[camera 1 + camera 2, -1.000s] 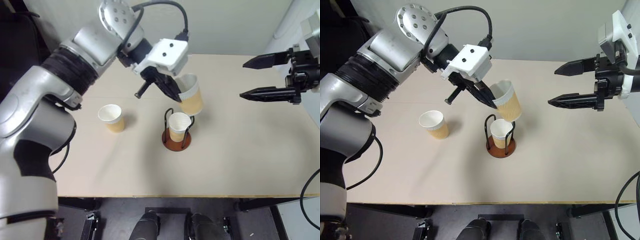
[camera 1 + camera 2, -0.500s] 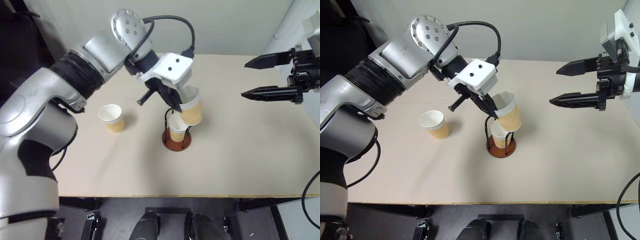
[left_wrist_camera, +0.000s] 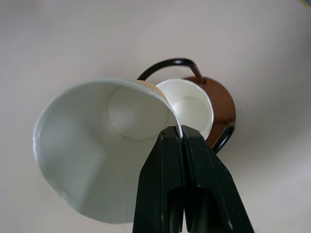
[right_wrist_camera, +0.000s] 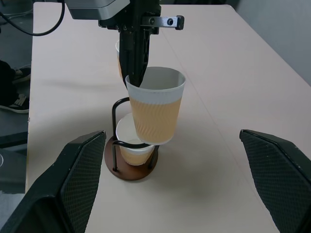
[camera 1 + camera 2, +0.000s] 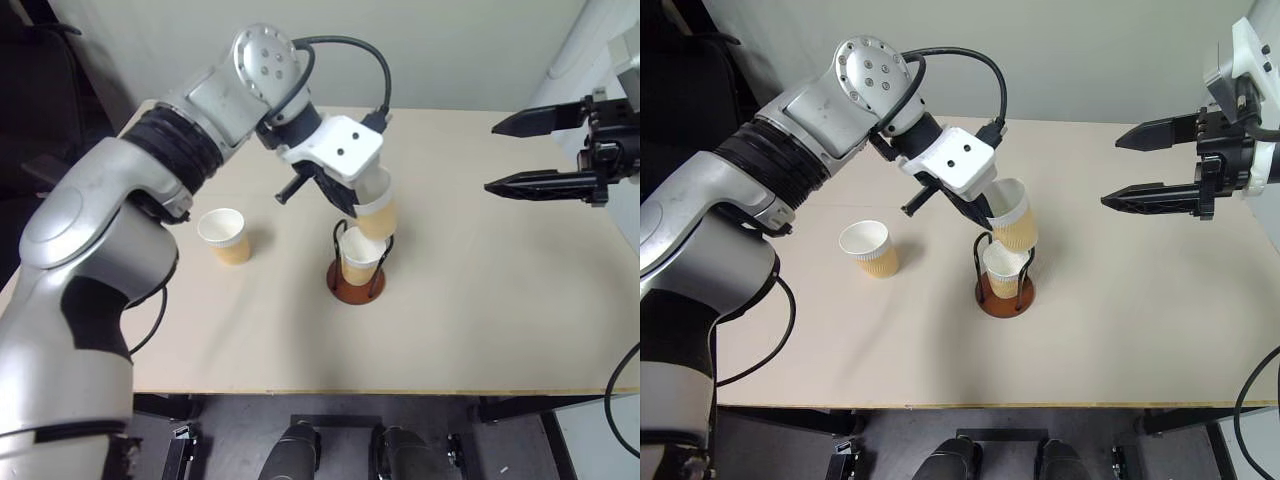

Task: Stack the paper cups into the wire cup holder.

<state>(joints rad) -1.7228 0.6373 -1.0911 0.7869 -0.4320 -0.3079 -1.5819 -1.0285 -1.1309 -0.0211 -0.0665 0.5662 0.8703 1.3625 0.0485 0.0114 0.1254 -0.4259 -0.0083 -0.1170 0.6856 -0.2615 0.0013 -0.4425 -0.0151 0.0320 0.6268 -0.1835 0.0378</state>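
Since a second ago the held cup has dropped closer to the holder, its base now just above the cup already seated between the black wire loops. Pinching its rim, the left gripper is clamped on the held cup. A third cup stands upright on the table, left of the holder. Far right, the right gripper hangs with fingers wide apart.
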